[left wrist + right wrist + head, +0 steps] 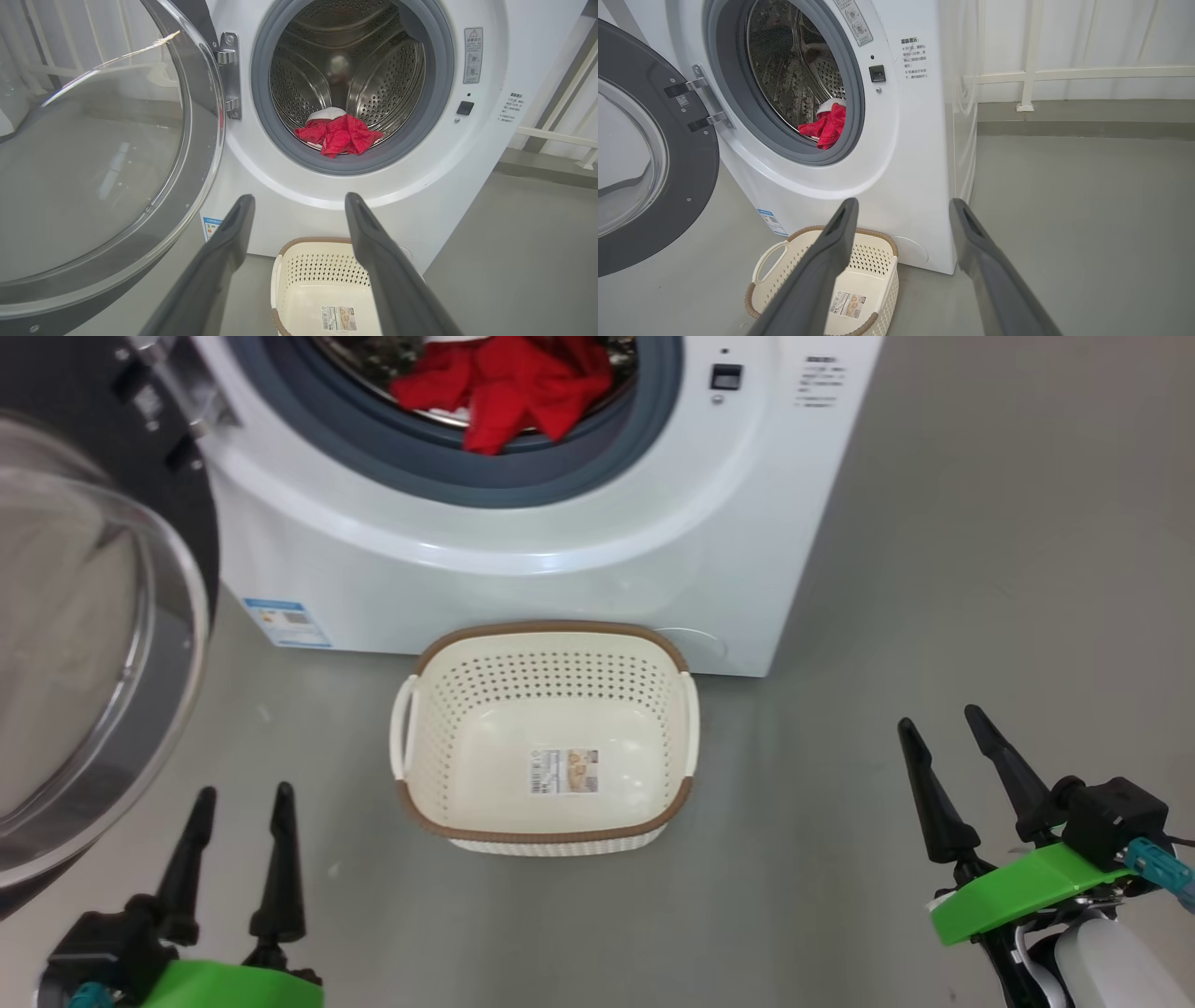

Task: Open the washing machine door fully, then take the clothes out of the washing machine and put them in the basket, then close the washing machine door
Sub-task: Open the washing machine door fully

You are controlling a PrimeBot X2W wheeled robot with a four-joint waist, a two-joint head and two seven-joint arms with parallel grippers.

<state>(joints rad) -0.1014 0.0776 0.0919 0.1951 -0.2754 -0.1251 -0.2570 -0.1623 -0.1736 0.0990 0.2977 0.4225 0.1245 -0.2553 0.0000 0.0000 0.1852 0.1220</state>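
My left gripper (pixel 245 789) and right gripper (pixel 937 715) are hovering spread, empty; soft red clothes (pixel 509 383) are draping the grey rubber ring (pixel 658 401); smooth floor (pixel 934 569) is flanking the perforated basket (pixel 551 627).

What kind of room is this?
Probably a laundry area: a white washing machine with its door open, red clothes in its drum, and a cream basket on the grey floor in front.

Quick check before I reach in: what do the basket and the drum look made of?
The basket: cream moulded plastic, matte, judging by its punched holes; its brown rim looks woven but is probably plastic too. The drum: shiny perforated metal, likely steel, judging by its reflections.
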